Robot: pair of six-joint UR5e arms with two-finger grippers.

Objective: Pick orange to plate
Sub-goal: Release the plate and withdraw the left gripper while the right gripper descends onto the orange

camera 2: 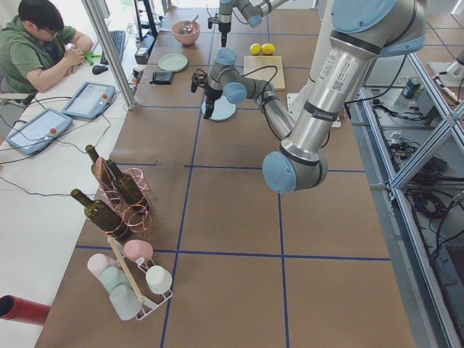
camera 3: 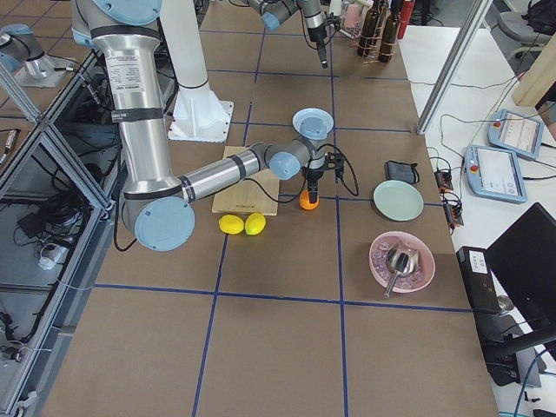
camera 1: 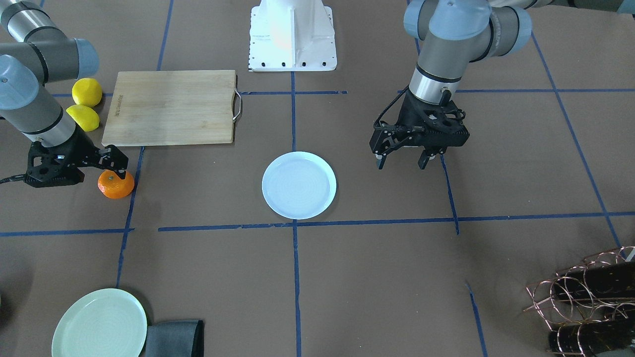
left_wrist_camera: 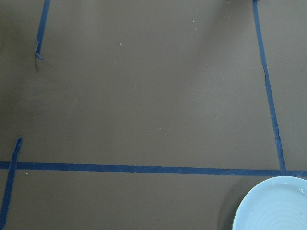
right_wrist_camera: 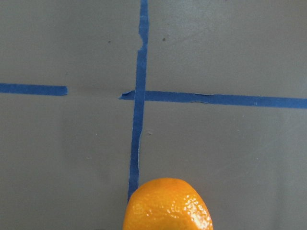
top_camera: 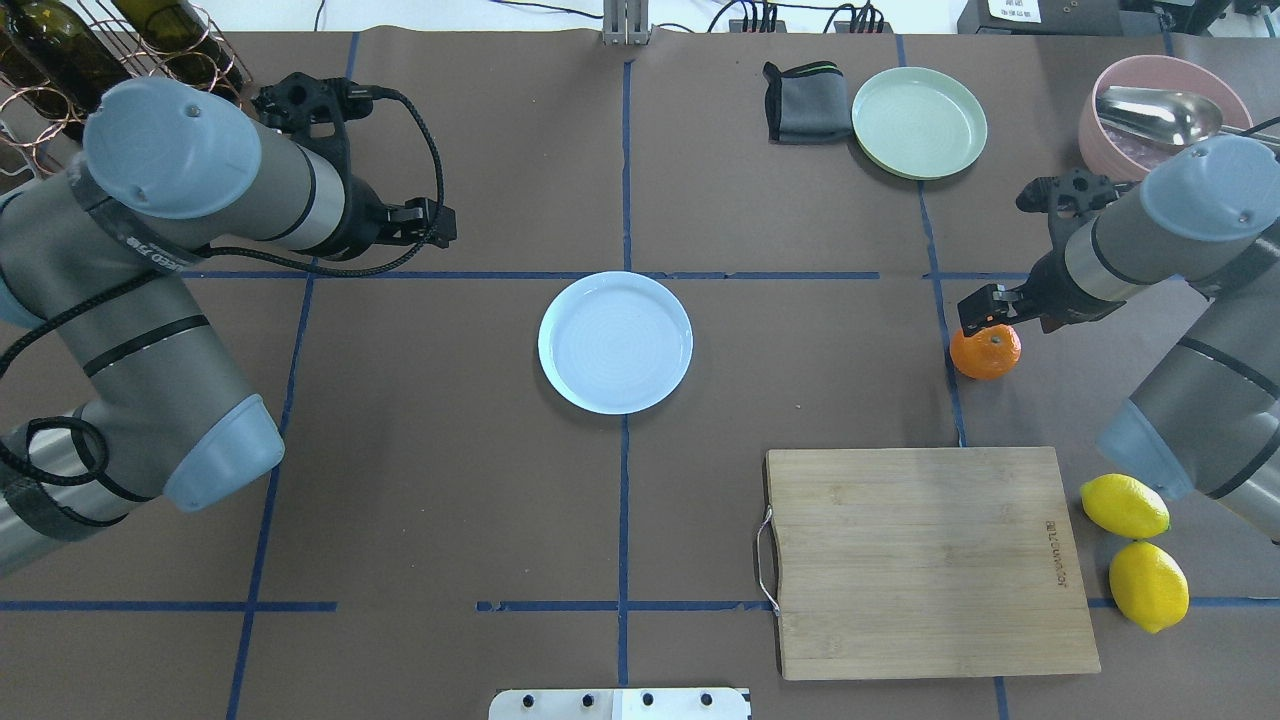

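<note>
The orange (camera 1: 116, 184) rests on the brown table, on the robot's right side, seen also in the overhead view (top_camera: 986, 352). My right gripper (camera 1: 115, 166) hangs right over its top, fingers open and tips at the fruit's upper edge; the right wrist view shows only the orange (right_wrist_camera: 168, 206) at the bottom centre. The pale bluish-white plate (camera 1: 299, 185) lies bare at the table's middle (top_camera: 615, 342). My left gripper (camera 1: 402, 162) hovers open and holding nothing beside the plate; a part of the plate's rim (left_wrist_camera: 276, 206) shows in its wrist view.
A wooden cutting board (camera 1: 171, 106) lies near the robot's base, with two yellow lemons (camera 1: 87, 91) beside it. A pale green plate (camera 1: 99, 325) and grey cloth (camera 1: 173, 337) sit at the far edge, a pink bowl (top_camera: 1160, 115) and a wine rack (camera 1: 590, 297) at the corners.
</note>
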